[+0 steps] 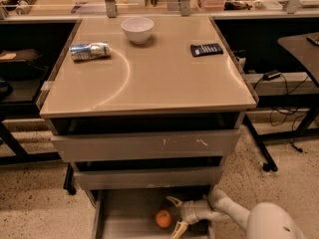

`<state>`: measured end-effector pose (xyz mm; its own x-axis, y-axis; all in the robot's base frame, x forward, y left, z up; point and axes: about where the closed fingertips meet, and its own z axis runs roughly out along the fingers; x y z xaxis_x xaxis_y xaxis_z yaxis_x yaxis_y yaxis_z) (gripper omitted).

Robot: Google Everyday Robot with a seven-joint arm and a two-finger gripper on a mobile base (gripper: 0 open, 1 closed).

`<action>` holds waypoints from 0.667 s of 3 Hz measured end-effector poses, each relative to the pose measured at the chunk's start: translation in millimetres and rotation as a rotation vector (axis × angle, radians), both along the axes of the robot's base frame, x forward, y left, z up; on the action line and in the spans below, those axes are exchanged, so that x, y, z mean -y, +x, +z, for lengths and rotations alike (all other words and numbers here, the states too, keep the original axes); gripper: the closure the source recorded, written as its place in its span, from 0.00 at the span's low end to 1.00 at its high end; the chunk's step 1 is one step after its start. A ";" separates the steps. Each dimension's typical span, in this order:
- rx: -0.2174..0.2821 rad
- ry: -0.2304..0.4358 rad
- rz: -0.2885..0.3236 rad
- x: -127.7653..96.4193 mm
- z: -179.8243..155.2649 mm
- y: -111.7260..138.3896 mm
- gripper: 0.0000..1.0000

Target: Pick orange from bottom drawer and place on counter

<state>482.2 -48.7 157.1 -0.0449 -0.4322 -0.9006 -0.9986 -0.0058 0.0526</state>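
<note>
The orange (163, 218) lies on the flat grey floor of the open bottom drawer (124, 218), at the bottom of the camera view. My gripper (175, 215) is inside the drawer just right of the orange, its two yellowish fingers (175, 201) spread open toward it, one behind and one in front. The fingers do not hold the orange. The white arm (234, 214) reaches in from the lower right. The tan counter (159, 78) spans the cabinet top above the drawers.
On the counter stand a white bowl (137, 30), a crushed can lying on its side (90, 51) and a dark flat packet (207, 49). Two wider grey drawers (144, 146) sit shut above the bottom one. Dark desks and cables flank the cabinet.
</note>
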 end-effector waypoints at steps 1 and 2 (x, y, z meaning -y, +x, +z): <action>-0.007 -0.019 0.003 -5.5 -12.4 -3.0 0.00; -0.015 -0.034 -0.003 -7.7 -22.6 -8.5 0.00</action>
